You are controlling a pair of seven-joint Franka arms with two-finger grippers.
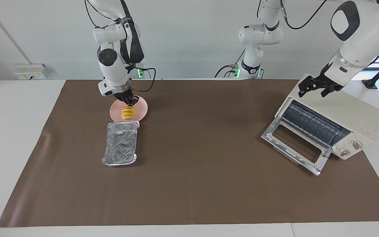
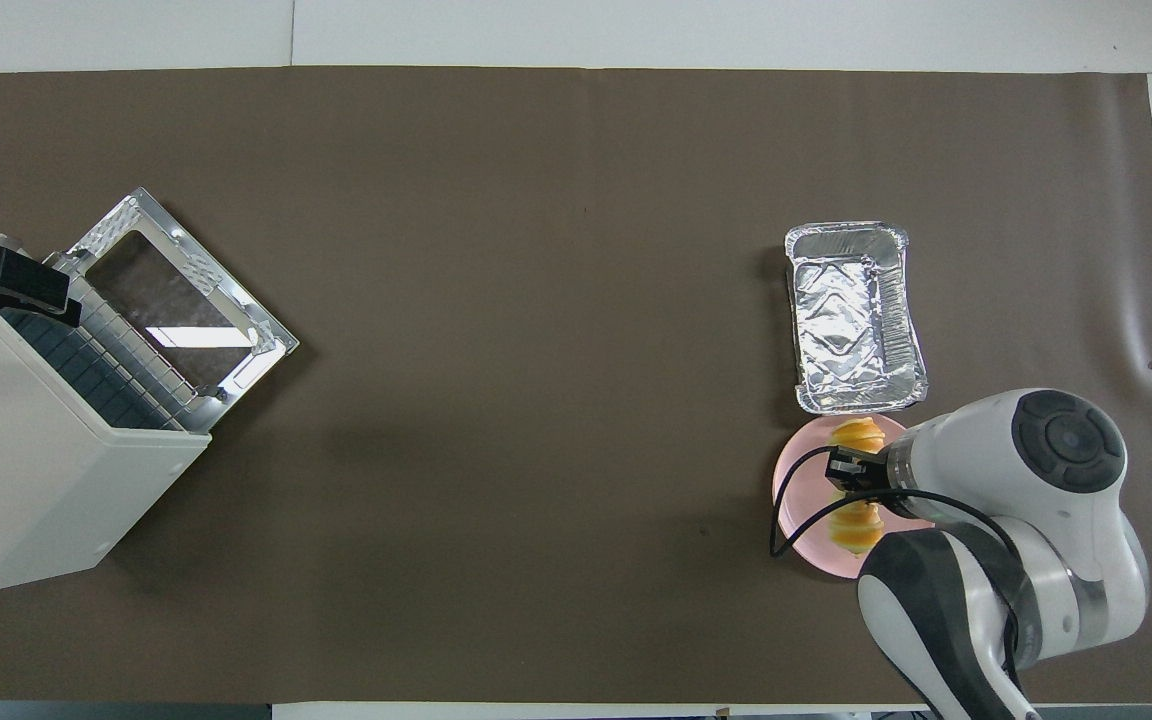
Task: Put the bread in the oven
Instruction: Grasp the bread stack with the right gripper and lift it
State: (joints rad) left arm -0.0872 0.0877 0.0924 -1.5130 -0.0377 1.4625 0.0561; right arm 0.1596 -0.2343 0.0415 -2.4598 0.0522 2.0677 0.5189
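I note a small red logo on the oven (image 1: 330,123) at the left arm's end; its text is unreadable. Its door (image 1: 295,144) lies dropped open onto the surface (image 1: 202,171), with broad bare room toward the tray (image 1: 120,143). My right gripper (image 1: 128,100) has its fingers closed on the bread (image 1: 128,112) over the plate (image 1: 140,112). My left gripper (image 1: 314,89) waits over the oven; its fingers are open.

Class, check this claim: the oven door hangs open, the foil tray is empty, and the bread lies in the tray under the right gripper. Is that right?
Not quite. The bread lies on the pink plate, not in the foil tray, as the facing view shows. The rest holds: the oven door is open, the tray is empty, and the right gripper is down at the bread.
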